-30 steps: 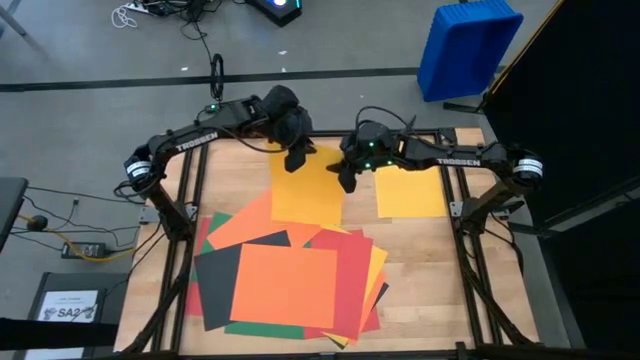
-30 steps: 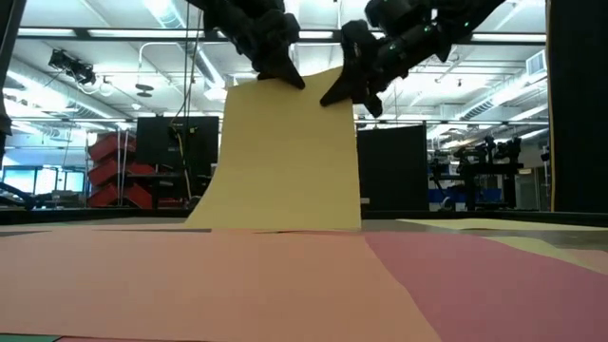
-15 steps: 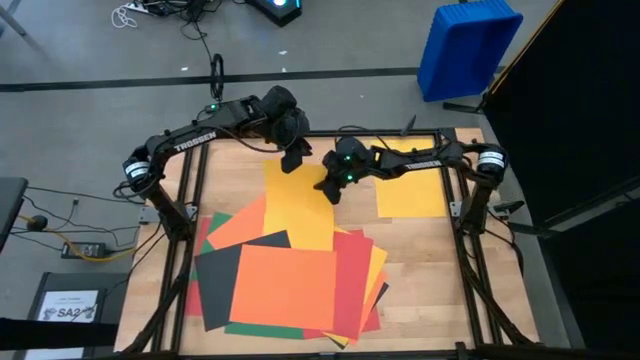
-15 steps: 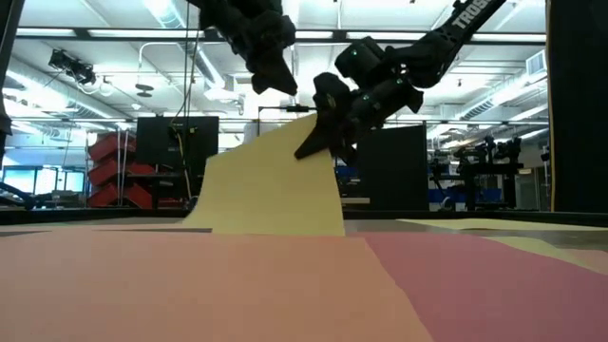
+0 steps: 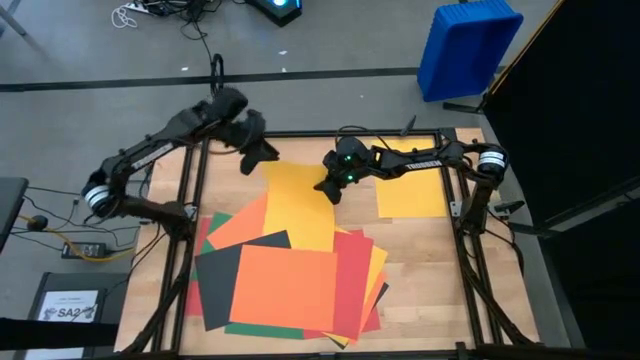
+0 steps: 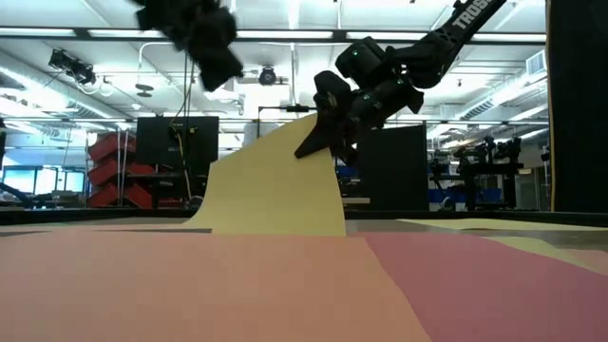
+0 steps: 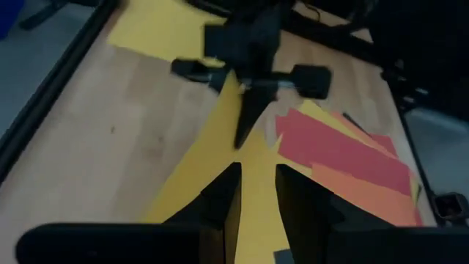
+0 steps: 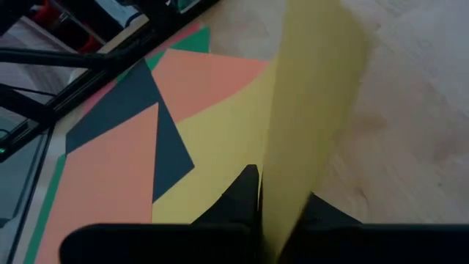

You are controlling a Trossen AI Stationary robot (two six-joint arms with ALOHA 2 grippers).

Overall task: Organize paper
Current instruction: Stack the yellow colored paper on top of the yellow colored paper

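A yellow sheet of paper [image 5: 298,212] lies in the middle of the table with its near end on the pile of coloured paper [image 5: 290,285]. Its far right corner is raised, so it slopes up in the low view [image 6: 271,190]. My right gripper [image 5: 330,187] is shut on that corner. My left gripper [image 5: 255,155] hangs above the table's far left corner, clear of the sheet. In the left wrist view its fingers [image 7: 256,198] stand open with nothing between them. My right gripper pinches the yellow sheet's raised far right corner [image 8: 282,209] between its two fingers, a single layer. The fingers come slanting down from the table's right side. The corner [image 6: 309,128] is held above the table while the sheet's near edge [image 6: 275,228] rests on the table.
A second yellow sheet [image 5: 410,192] lies flat at the far right. Orange, red, green and dark sheets overlap in the near pile. Dark frame rails [image 5: 195,200] run along the table's sides. A blue bin [image 5: 465,45] stands on the floor beyond.
My left gripper has let go of the yellow sheet's far left corner and drawn back toward the table's far left corner. My right gripper has sunk with its corner, then kept still. The sheet, earlier hanging upright from both corners, now slopes from the right corner alone.
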